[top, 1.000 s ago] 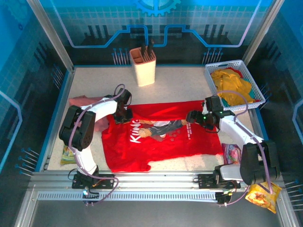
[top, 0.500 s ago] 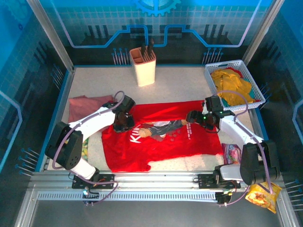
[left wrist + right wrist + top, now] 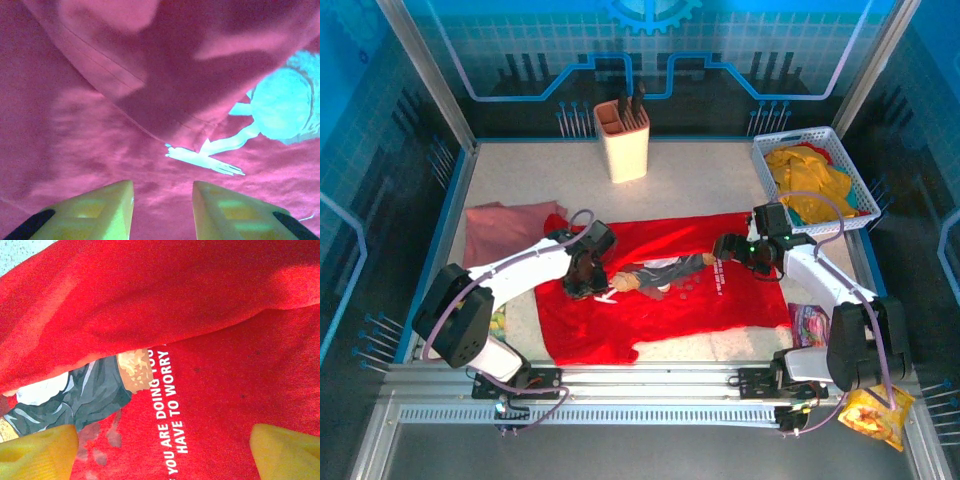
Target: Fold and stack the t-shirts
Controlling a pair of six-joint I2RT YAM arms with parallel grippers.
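Speckled tabletop (image 3: 700, 180), bright red cloth t-shirt (image 3: 670, 310) partly folded.
Left gripper (image 3: 163, 190) fingers slightly apart, right gripper (image 3: 162, 440) spread wide, both empty.

White capital lettering (image 3: 170, 410) is printed on the red t-shirt (image 3: 240, 365), beside its chest graphic (image 3: 85, 395). In the right wrist view it runs sideways in two lines. The line nearer the graphic reads "YOU ARE DOING YOU", its last word partly under a fold of cloth. The other reads "HAVE TO WORRY". In the top external view this print is too small to read.
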